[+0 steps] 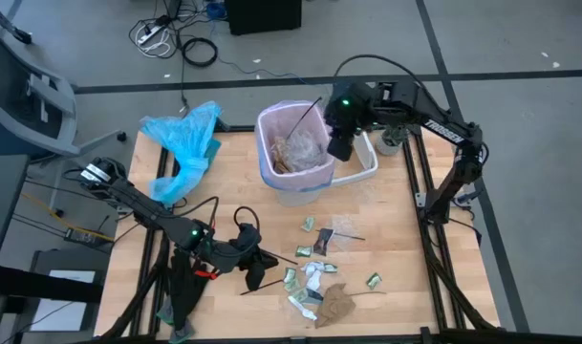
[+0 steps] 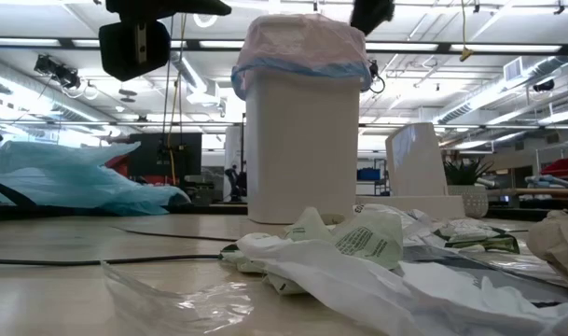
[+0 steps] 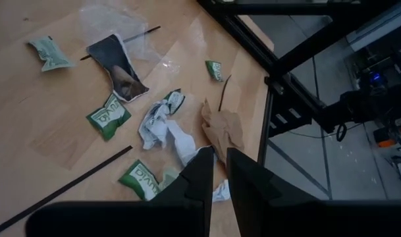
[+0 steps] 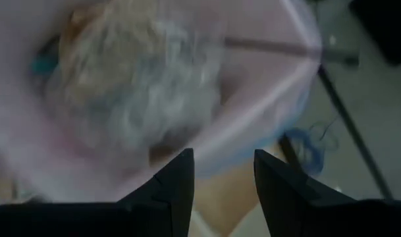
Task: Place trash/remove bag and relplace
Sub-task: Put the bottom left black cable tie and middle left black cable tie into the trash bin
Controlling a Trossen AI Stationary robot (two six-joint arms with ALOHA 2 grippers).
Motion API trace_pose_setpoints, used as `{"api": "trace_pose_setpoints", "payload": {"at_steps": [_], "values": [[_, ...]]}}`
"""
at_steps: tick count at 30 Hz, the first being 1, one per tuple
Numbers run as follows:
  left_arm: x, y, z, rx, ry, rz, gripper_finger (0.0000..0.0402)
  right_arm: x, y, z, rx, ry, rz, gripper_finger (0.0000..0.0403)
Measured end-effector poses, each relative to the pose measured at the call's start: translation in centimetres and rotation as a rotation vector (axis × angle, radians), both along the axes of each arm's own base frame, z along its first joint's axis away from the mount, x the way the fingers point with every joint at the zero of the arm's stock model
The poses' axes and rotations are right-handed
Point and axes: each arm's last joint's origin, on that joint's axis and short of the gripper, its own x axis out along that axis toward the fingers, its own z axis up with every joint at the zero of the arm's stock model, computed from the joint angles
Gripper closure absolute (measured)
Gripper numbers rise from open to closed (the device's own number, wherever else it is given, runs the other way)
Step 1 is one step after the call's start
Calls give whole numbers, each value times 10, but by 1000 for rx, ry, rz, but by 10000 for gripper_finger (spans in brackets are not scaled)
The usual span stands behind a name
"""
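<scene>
Two arms, trash-loading step. Right gripper [image 4: 223, 191], jaws spread and empty, hangs over the bag-lined [image 1: 271, 134] bin [image 1: 295, 186], upper centre. Left gripper [image 3: 216, 181], fingers nearly together and empty, is above the scraps [image 1: 319, 277], lower centre. Next move: pinch a scrap. Table edge [image 3: 253, 125] lies close; open wood surrounds the bin.

A crumpled light-blue plastic bag [image 1: 183, 143] lies at the counter's [image 1: 396, 229] far left corner, partly hanging over the edge. A white rectangular bin lid lies near the far edge. Black gloves [image 1: 247, 250] lie near the counter's front left. Coiled cables [image 1: 197, 50] rest on the grey floor [image 1: 520, 57] beyond.
</scene>
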Motion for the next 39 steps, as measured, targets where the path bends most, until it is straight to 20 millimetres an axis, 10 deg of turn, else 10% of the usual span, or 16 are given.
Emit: {"api": "trace_pose_setpoints", "payload": {"at_steps": [18, 39], "values": [[-2, 3, -5, 151, 50, -107, 325, -123, 125, 36, 310, -259, -126, 266], [-10, 1, -22, 573, 154, -480, 211, -83, 304, -185, 536, -126, -347, 268]]}}
